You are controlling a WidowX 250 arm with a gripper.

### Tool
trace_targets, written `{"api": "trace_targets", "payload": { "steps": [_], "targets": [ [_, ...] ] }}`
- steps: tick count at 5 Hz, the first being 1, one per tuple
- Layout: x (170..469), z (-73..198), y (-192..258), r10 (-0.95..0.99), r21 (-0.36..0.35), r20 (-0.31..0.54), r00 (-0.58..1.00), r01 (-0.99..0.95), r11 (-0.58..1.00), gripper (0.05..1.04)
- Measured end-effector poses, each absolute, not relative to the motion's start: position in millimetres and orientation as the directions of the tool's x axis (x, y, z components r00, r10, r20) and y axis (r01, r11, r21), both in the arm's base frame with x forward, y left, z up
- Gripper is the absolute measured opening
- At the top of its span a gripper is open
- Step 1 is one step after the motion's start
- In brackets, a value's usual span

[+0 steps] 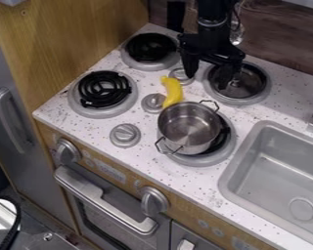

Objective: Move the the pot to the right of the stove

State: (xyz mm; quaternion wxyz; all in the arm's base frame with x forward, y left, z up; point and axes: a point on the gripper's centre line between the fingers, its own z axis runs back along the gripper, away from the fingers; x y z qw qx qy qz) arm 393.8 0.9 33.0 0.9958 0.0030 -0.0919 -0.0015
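My jaws, on the gripper [211,73] near the counter's rear edge, stand well apart with nothing between them. The pot [189,128] is toward the counter [293,93]'s front edge, on the front right burner [205,160], left of the sink [243,157]. Expected handling: light, stiff, low fragility; smooth wall liable to slip or swing if taken off-centre. Recommended hold: one jaw inside the wall, one outside, at the rim; the wire loop handles [214,103] are thin and may let the body tilt. Appearance: silvery metal, round, open-topped, upright; two opposed handles; interior apparently empty, though reflections leave some doubt; a yellow banana-shaped piece [172,92] lies just beside it.
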Motion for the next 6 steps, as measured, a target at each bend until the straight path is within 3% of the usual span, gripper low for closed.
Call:
{"api": "trace_targets", "payload": {
  "steps": [2, 3, 4, 5, 6],
  "targets": [
    [361.9, 0.8, -3.5, 0.018, -0.024, 0.086, 0.996, -0.016, 1.0, 0.999],
    [346.1, 1.5, -8.7, 0.026, -0.044, 0.075, 0.997, -0.022, 0.999, 0.999],
    [342.2, -5.1, -20.3, 0.026, -0.078, 0.06, 0.998, -0.021, 0.997, 0.999],
    [337.0, -34.9, -28.2, 0.01, -0.056, -0.014, 1.0, -0.011, 0.998, 0.999],
    [333.1, -46.9, -35.0, 0.039, -0.09, -0.051, 0.998, -0.044, 0.995, 0.999]
  ]
}}
